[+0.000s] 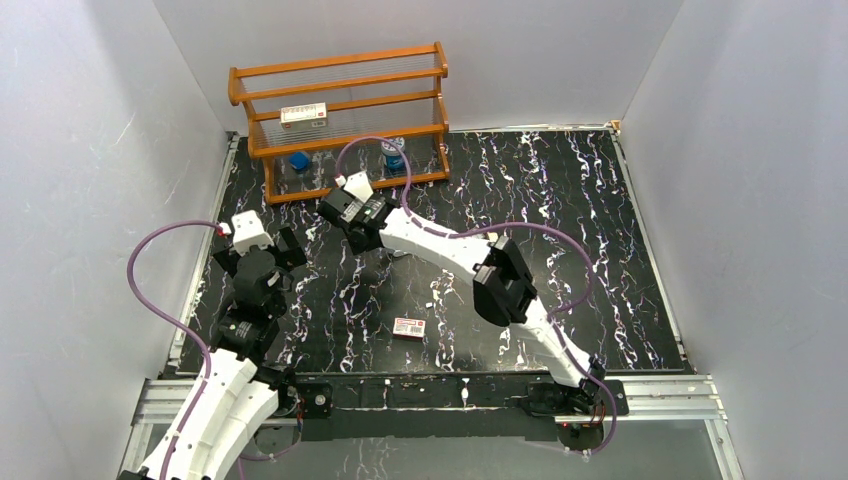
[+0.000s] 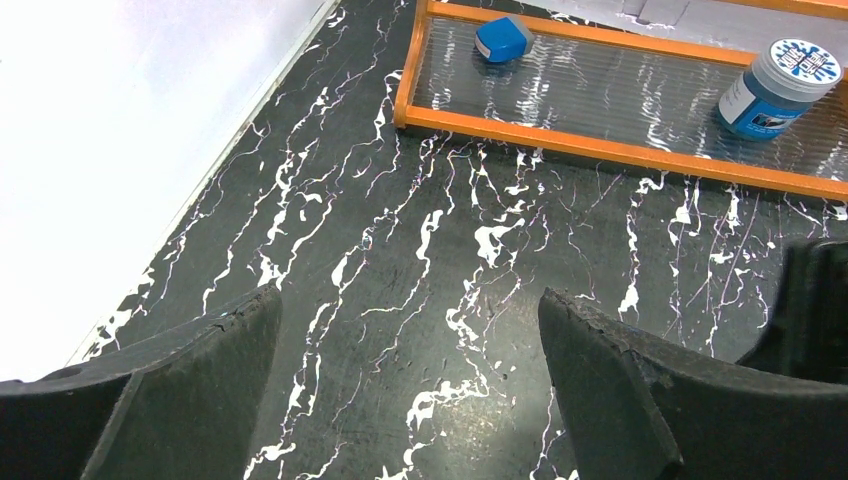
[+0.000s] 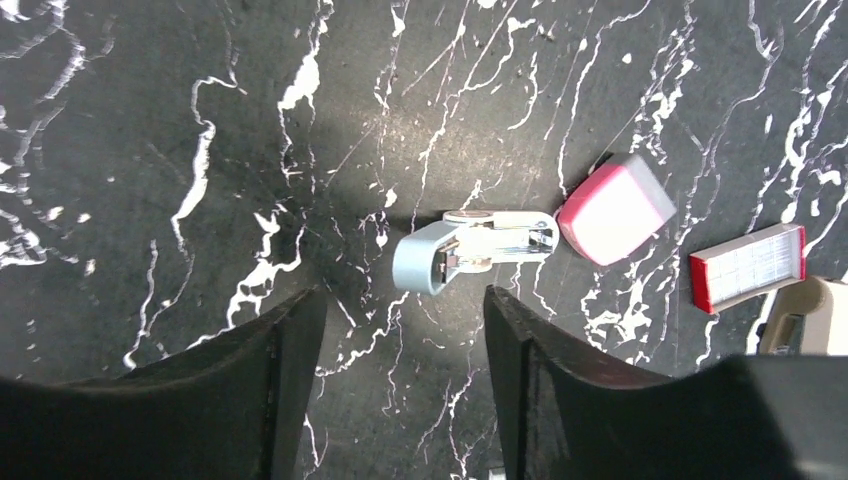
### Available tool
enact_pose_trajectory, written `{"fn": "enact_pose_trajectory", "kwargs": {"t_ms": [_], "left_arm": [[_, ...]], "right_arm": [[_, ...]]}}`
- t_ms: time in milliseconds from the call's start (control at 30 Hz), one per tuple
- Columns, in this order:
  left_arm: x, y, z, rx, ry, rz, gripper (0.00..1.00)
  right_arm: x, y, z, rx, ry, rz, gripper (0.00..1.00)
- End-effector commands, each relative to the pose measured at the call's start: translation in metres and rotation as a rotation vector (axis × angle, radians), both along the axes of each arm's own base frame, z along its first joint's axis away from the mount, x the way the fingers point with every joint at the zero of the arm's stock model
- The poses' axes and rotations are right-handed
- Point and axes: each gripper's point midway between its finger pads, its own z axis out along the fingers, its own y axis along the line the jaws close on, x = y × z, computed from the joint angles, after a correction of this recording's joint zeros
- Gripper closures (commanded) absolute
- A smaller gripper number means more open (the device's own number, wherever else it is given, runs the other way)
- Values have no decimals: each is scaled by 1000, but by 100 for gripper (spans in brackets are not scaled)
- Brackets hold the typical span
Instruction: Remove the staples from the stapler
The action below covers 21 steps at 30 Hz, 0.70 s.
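The light-blue stapler point(image 3: 425, 258) lies on its side on the black marbled table, silvery metal parts pointing right toward a pink block point(image 3: 614, 208). My right gripper point(image 3: 402, 295) is open and empty, hovering over the table with the stapler's blue end just beyond its fingertips, not touching. In the top view the right gripper point(image 1: 348, 215) is at mid-table in front of the rack, and I cannot make out the stapler there. My left gripper point(image 2: 407, 300) is open and empty above bare table at the left point(image 1: 258, 255).
A flat white box with a red label point(image 3: 747, 267) lies near the front of the table in the top view point(image 1: 408, 327). An orange rack point(image 1: 340, 120) at the back holds a blue cap point(image 2: 503, 38), a blue jar point(image 2: 780, 85) and another labelled box point(image 1: 303, 115).
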Motion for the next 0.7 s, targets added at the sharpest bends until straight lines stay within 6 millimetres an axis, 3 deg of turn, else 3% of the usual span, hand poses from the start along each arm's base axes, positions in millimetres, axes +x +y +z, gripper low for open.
{"fn": "enact_pose_trajectory", "kwargs": {"t_ms": [0,100,200,433,533,667], "left_arm": [[3,1,7,-13,-33,13,4],[6,-8,7,-20,-32,-41,3],[11,-22,9,-35,-47,-123,2],[15,-39,5,-48,-30,-216,3],[17,-51,-1,-36,-4,-290,3],[20,-59,-7,-38,29,-330,3]], "right_arm": [[7,-4,107,200,-146,2,29],[8,-39,125,191,-204,-60,18],[9,-86,126,177,-217,-147,14],[17,-223,83,222,-96,-403,9],[16,-256,60,319,-5,-437,7],[13,-273,40,393,74,-424,8]]}}
